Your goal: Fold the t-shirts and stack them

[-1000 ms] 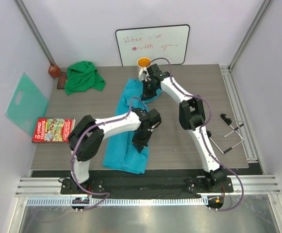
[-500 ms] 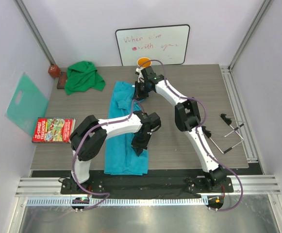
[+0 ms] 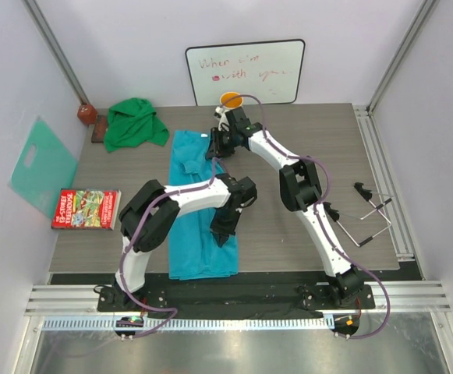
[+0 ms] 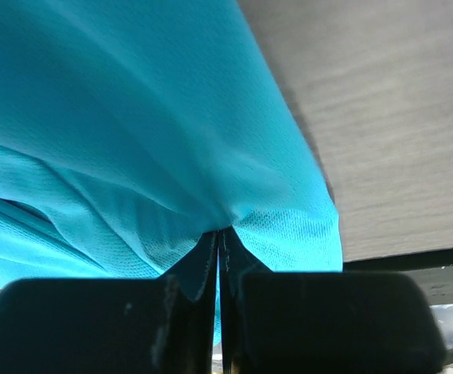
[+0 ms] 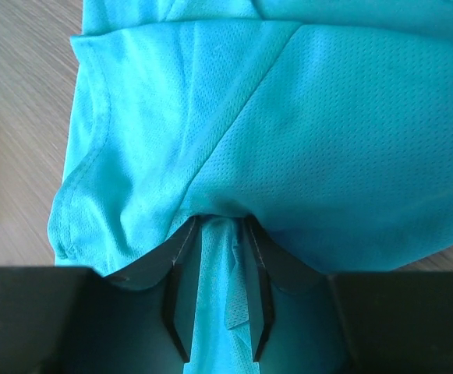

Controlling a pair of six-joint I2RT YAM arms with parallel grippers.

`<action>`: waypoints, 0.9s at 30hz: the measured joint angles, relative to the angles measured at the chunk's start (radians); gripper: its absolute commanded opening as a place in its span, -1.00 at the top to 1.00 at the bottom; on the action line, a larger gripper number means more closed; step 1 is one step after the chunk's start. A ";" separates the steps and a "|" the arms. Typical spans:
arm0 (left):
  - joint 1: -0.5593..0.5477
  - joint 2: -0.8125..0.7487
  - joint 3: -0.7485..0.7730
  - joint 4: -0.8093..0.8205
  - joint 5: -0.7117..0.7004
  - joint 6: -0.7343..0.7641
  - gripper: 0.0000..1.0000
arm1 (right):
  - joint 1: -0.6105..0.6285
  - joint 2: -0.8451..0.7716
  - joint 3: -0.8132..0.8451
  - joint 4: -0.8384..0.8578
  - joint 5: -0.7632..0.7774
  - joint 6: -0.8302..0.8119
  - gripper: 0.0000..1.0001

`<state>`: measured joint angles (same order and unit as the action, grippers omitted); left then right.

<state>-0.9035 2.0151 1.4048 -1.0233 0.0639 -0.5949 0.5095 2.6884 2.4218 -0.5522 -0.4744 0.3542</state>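
**Both arms reaching in, both grippers down on cloth**

The left arm rises from its base at the near left, its elbow out to the left and its forearm running right toward the middle. Its wrist tips downward. The left gripper (image 3: 221,232) has its fingers (image 4: 195,269) pressed together, with a pinch of the turquoise t-shirt (image 3: 191,249) between them. The right arm stretches from the near right, bends at the elbow, and slants toward the far middle. The right gripper (image 3: 214,148) points down. Its fingers (image 5: 175,304) stand slightly apart with a fold of the same shirt between them, being let go.
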 measured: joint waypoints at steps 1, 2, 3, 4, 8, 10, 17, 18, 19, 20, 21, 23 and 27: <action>0.011 0.004 0.005 0.000 0.001 0.000 0.99 | 0.000 0.000 -0.004 0.009 -0.007 0.000 0.29; 0.021 0.008 0.008 -0.001 0.002 0.000 0.99 | -0.001 -0.003 -0.014 0.021 -0.016 0.000 0.30; 0.031 0.009 0.010 -0.002 0.002 0.000 0.99 | -0.002 -0.009 -0.026 0.032 -0.022 0.003 0.29; 0.043 0.009 0.012 -0.001 0.002 0.000 0.98 | -0.004 -0.018 -0.046 0.044 -0.027 0.004 0.29; 0.087 0.011 0.016 0.009 0.004 -0.004 0.99 | -0.016 -0.104 -0.182 0.058 -0.035 0.016 0.26; 0.114 0.017 0.027 0.013 0.008 -0.004 0.98 | -0.022 -0.161 -0.258 0.050 -0.037 0.024 0.25; 0.168 0.109 0.192 0.010 0.016 0.016 0.95 | -0.036 -0.366 -0.397 0.051 -0.041 0.041 0.22; 0.172 0.120 0.221 0.018 0.019 0.026 0.95 | -0.038 -0.402 -0.414 0.050 -0.042 0.042 0.22; 0.174 0.123 0.234 0.025 0.022 0.028 0.92 | -0.041 -0.435 -0.428 0.054 -0.040 0.043 0.21; 0.175 0.121 0.241 0.031 0.029 0.030 0.90 | -0.043 -0.466 -0.442 0.058 -0.039 0.044 0.17; 0.175 0.116 0.242 0.036 0.037 0.032 0.88 | -0.048 -0.493 -0.453 0.059 -0.039 0.045 0.11; 0.173 0.108 0.238 0.042 0.055 0.039 0.85 | -0.055 -0.529 -0.467 0.059 -0.043 0.047 0.07; 0.172 0.068 0.179 0.056 0.080 0.056 0.75 | -0.060 -0.552 -0.475 0.058 -0.050 0.048 0.07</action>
<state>-0.7311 2.0827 1.5833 -0.9672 0.1440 -0.5392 0.4492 2.1361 1.9472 -0.4946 -0.5243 0.4026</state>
